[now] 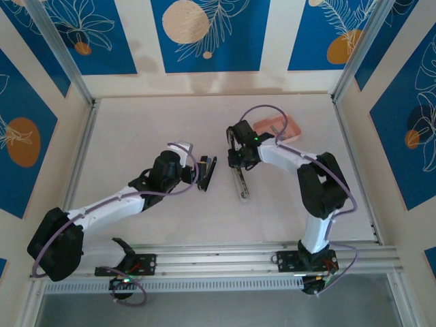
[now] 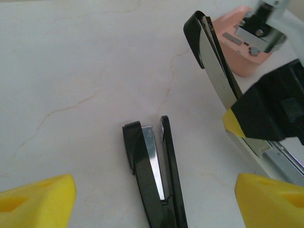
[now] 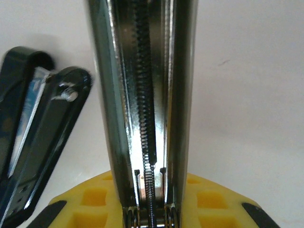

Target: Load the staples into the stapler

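Note:
A small black stapler (image 2: 151,175) lies on the table between the yellow fingertips of my left gripper (image 2: 154,202), which is open and touching nothing. The top view shows that stapler (image 1: 206,174) just right of the left gripper (image 1: 198,170). A second, longer stapler (image 2: 216,71) is swung open, its silver rail and spring (image 3: 145,104) exposed. My right gripper (image 3: 148,209) is shut on that rail (image 1: 241,182) near its hinge end. Grey staples (image 2: 232,38) lie in the salmon-pink tray (image 2: 237,61).
The pink tray (image 1: 281,128) sits at the back right, just behind the right gripper (image 1: 238,158). The black stapler (image 3: 28,142) lies close to the left of the held rail. Bare table stretches to the left and front.

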{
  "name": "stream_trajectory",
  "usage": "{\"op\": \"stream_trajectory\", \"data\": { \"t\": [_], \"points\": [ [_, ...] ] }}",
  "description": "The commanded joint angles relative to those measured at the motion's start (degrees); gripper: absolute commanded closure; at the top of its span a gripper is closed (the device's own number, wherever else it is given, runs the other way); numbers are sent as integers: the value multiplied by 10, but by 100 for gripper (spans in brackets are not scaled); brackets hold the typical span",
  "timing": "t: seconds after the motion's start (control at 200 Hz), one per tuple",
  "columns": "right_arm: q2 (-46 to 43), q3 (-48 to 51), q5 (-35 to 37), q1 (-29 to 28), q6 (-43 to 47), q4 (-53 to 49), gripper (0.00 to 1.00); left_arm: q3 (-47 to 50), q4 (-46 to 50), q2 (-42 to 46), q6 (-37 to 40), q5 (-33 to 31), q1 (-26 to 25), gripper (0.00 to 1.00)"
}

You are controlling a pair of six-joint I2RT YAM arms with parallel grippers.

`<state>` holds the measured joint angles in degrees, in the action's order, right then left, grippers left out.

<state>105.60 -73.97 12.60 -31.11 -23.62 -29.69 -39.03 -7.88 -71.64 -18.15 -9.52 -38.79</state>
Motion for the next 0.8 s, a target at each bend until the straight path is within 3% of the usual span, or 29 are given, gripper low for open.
{"op": "stream_trajectory", "data": {
  "t": [0.0,0.235,0.385,0.55,0.795],
  "points": [
    [26,-46,33,-1,-24,-42,100,9,-5,-6,-23,-2,9,14],
    [91,-95,39,16,-56,-78,98,14,-7,-10,-33,2,19,13],
    [112,-112,30,17,-65,-80,84,19,-6,-10,-34,4,28,13],
    [112,-130,28,11,-69,-86,62,24,-5,-5,-38,12,41,13],
    [76,-142,23,7,-76,-92,47,33,-2,9,-44,21,58,13]
  ]
}}
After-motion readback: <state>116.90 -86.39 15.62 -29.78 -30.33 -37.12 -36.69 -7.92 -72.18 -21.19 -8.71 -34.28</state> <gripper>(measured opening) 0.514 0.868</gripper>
